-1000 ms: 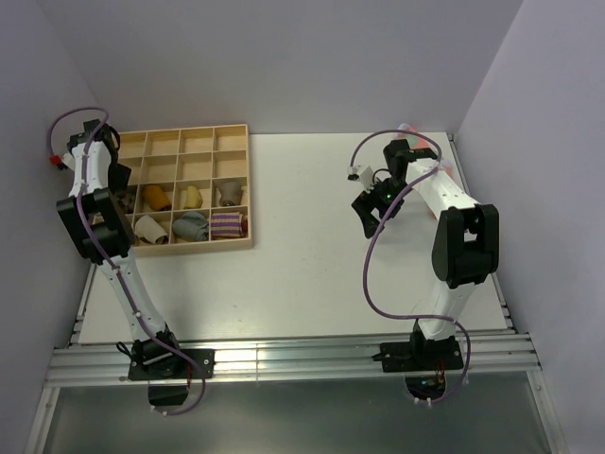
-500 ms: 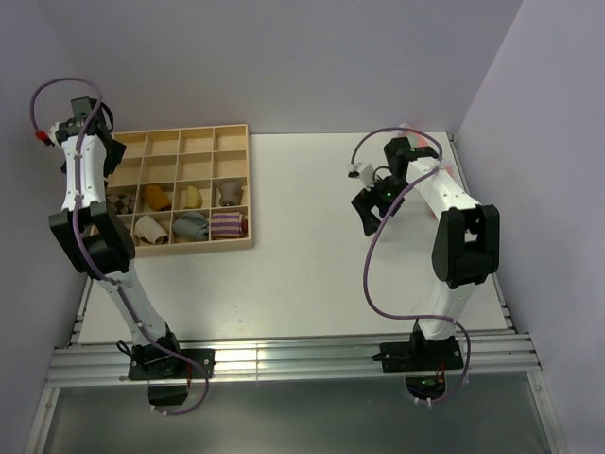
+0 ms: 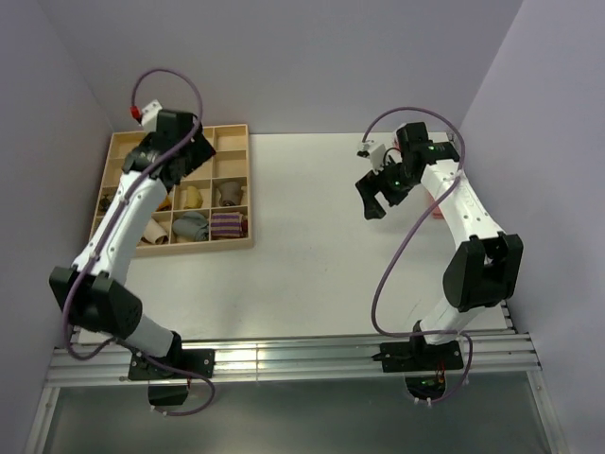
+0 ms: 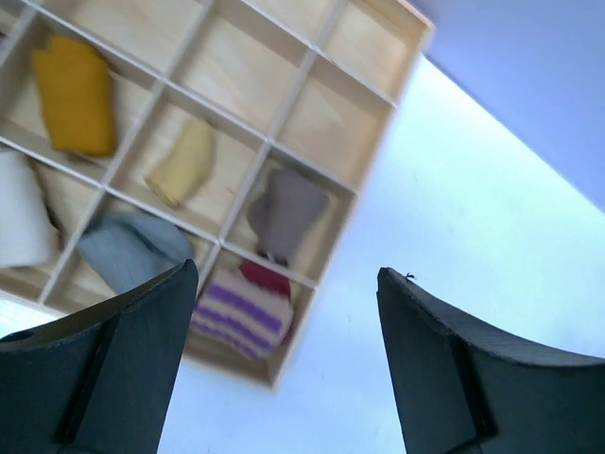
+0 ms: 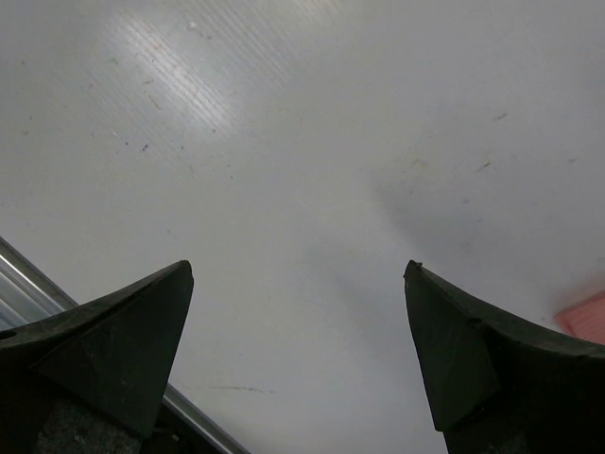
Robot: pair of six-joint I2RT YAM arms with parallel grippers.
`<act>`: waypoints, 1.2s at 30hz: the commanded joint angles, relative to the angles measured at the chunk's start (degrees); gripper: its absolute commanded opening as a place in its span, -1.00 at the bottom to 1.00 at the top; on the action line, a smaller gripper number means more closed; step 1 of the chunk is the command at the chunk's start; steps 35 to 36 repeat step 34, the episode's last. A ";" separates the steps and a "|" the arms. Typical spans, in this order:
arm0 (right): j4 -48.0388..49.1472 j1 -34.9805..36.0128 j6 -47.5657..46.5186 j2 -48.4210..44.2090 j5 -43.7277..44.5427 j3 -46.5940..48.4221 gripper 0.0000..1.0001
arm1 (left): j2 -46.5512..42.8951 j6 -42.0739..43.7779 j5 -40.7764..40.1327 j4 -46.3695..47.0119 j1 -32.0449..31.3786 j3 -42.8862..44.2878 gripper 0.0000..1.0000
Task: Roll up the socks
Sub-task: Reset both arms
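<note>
Socks in tan with dark argyle checks showed in part in the tray's left column, in the third compartment from the back. The wooden tray (image 3: 203, 247) sat at the far-left corner of the bench (image 3: 312, 265). The left arm (image 3: 118, 218) lay across the tray's front-left part and second column and hid some of those compartments from above.

The left wrist view took in only part of the tray, cut off on its left side and somewhat blurred. It showed a mustard roll (image 4: 76, 95), a pale yellow roll (image 4: 184, 161), a grey-brown bundle (image 4: 288, 213) and a blue-grey bundle (image 4: 132, 251). A white bundle (image 4: 19, 222) was cropped at the frame edge, and a purple-striped roll (image 4: 236, 312) had a dark red patch.

The left jaws were spread wide above the tray, holding nothing. The right jaws were likewise spread and empty, above bare bench in its far-right part. A pink corner (image 5: 584, 317) showed at the edge of the right wrist view, too cropped to identify.
</note>
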 commanded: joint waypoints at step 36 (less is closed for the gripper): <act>16.15 -0.50 22.41 -24.19 -6.82 -2.34 1.00 | -21.27 9.17 -4.84 37.48 -36.11 -33.48 0.69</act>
